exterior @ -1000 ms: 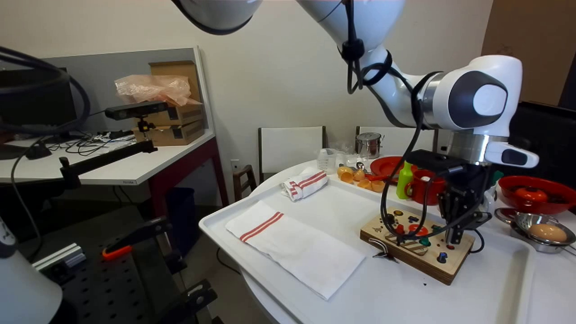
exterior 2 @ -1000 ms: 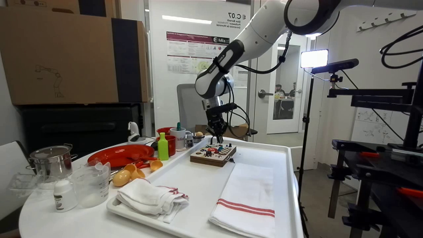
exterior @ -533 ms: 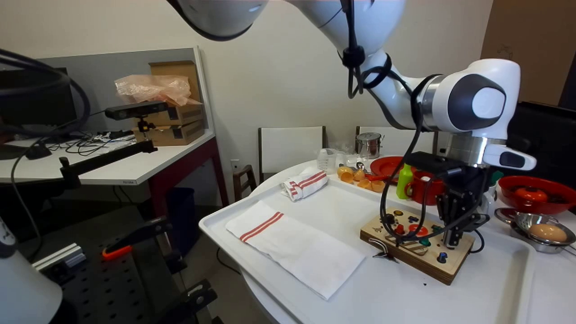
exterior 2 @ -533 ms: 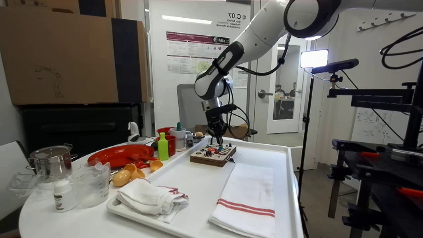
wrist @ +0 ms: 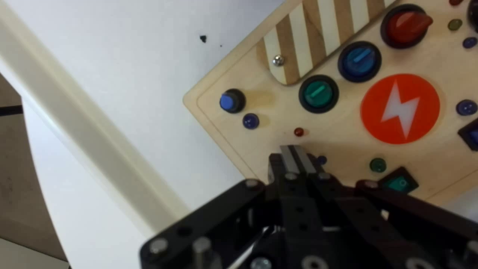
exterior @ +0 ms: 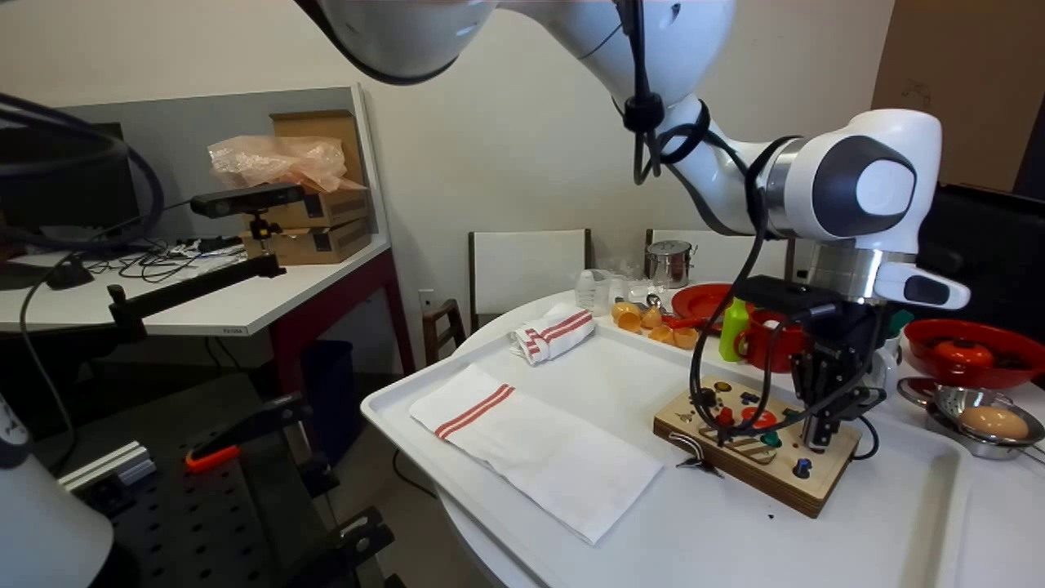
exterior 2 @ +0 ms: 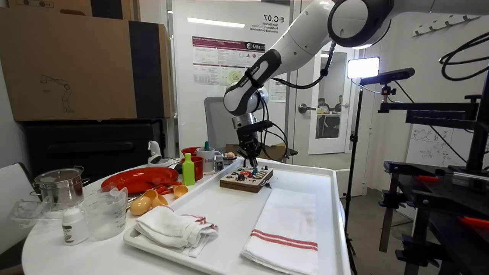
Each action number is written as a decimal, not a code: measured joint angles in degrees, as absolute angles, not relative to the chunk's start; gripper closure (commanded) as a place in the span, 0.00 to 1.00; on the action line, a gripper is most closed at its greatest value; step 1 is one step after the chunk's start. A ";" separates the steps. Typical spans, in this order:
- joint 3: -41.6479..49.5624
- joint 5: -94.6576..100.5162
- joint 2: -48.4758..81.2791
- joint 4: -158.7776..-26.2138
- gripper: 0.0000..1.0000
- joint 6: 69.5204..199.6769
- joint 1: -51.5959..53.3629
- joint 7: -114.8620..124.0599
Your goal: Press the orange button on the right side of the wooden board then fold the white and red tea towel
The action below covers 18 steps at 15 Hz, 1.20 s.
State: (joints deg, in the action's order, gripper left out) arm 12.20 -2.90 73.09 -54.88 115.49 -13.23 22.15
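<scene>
Robot arm (exterior 2: 301,38): rounded links (exterior: 894,124) in glossy white; dark oval cap (exterior: 834,175) around a white disc (exterior: 886,184); dark elongated panel (exterior 2: 271,57); silver-toned collar (exterior: 847,271). Capitals (exterior 2: 255,70), with "FRANK" and "MIKA" legible on either side of a black strap (exterior 2: 253,77). Black cables (exterior 2: 301,86) in loose loops along the outside, tied at intervals in black. End effector (wrist: 293,147), in the wrist view: matte black, with round metal screw heads (wrist: 158,245) and narrow grey finger pads (wrist: 288,159).

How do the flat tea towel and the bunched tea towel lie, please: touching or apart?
Apart: in both exterior views, a strip of white tray shows between the flat tea towel and the bunched tea towel.
</scene>
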 measured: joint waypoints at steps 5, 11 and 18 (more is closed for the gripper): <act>12.52 -2.88 73.43 -54.08 1.00 115.14 -13.27 23.15; 14.05 -2.87 73.43 -52.93 1.00 115.11 -13.40 23.95; 14.04 -2.87 73.53 -52.28 1.00 113.78 -13.32 23.95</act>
State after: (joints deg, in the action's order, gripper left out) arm 14.04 -2.87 73.53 -52.28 113.78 -13.32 23.95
